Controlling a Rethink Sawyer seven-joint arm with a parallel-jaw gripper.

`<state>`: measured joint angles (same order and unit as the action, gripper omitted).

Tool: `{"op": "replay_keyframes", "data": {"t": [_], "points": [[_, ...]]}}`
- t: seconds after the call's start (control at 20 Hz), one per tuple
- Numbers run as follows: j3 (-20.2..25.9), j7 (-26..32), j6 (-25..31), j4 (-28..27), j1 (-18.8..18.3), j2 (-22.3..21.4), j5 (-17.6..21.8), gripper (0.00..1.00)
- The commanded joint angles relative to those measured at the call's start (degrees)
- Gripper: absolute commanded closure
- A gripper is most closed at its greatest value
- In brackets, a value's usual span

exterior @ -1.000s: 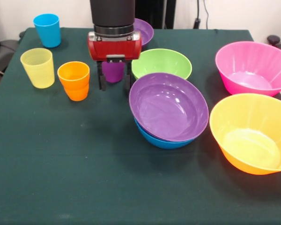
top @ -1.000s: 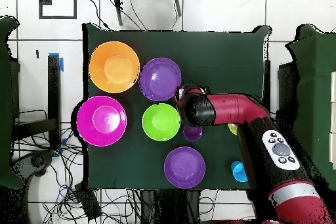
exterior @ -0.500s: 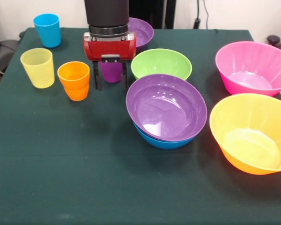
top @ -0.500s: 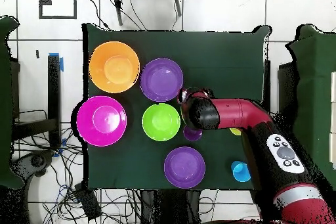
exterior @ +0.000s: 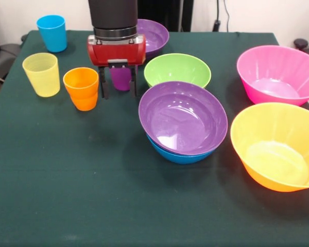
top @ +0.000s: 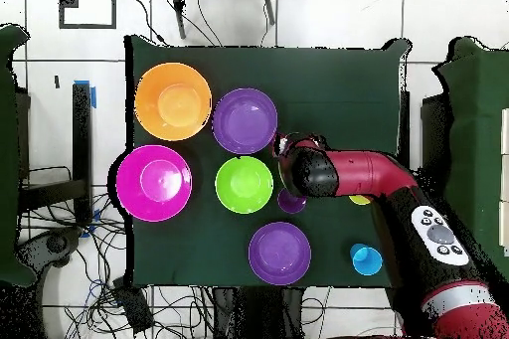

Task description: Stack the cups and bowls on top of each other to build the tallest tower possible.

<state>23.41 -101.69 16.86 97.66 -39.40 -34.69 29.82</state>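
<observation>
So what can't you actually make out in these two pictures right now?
- Purple cup, front view: partly behind the open gripper; contact can't be told.
- Orange cup, overhead view: hidden under the arm.
- Yellow cup, overhead view: only a sliver shows beside the arm.
- Blue bowl, both views: mostly covered by the nested purple bowl.

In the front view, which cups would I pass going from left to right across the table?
Yellow cup → blue cup → orange cup → purple cup, which stands behind the gripper's open fingers.
</observation>
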Motion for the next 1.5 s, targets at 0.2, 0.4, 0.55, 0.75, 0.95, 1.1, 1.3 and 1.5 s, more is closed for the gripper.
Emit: {"op": "replay_keyframes", "data": {"t": [0.2, 0.4, 0.55, 0.75, 0.95, 1.1, 1.3, 1.5], "points": [[4.7, -0.3, -1.6, 4.4, -2.4, 4.0, 1.3, 0.00], [5.3, -0.3, -0.5, 4.8, -2.8, 3.5, 1.0, 0.00], [5.7, 0.1, -0.3, 4.7, -3.2, 3.6, 1.4, 0.00], [4.6, 1.1, -0.7, 3.8, -2.0, 3.2, 3.5, 0.00], [3.2, -0.1, -1.3, 3.5, -0.4, 2.7, 3.9, 0.00], [3.6, -0.1, -1.5, 3.7, -0.6, 2.8, 3.6, 0.00], [5.1, 0.6, -1.8, 4.9, -2.2, 2.9, 3.3, 0.00], [5.8, 0.8, -1.2, 5.8, -2.9, 2.4, 2.8, 0.00]]}}
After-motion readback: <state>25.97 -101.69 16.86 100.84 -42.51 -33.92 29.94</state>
